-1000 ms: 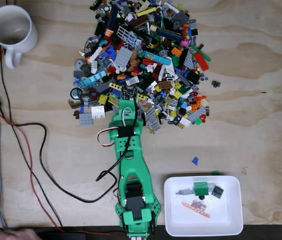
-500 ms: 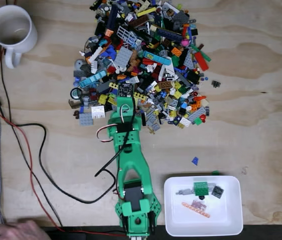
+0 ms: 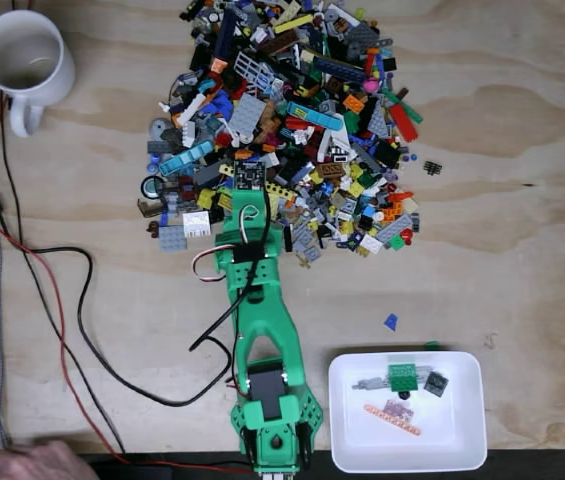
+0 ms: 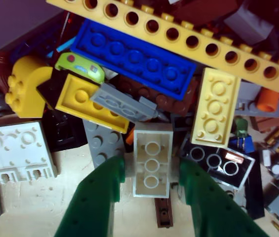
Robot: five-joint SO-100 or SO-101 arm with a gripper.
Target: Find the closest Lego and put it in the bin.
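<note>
In the wrist view the gripper (image 4: 151,170) is closed, its green fingers (image 4: 102,192) gripping an upturned cream brick (image 4: 152,163) at the near edge of the Lego pile (image 3: 282,130). In the fixed view the arm hides that brick. Right of the arm's base sits the white bin (image 3: 407,412), holding a few pieces.

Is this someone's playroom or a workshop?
Probably a hobby workbench: a bare plywood table, loose wires trailing beside a green robot arm, a mug, and a Lego pile.
</note>
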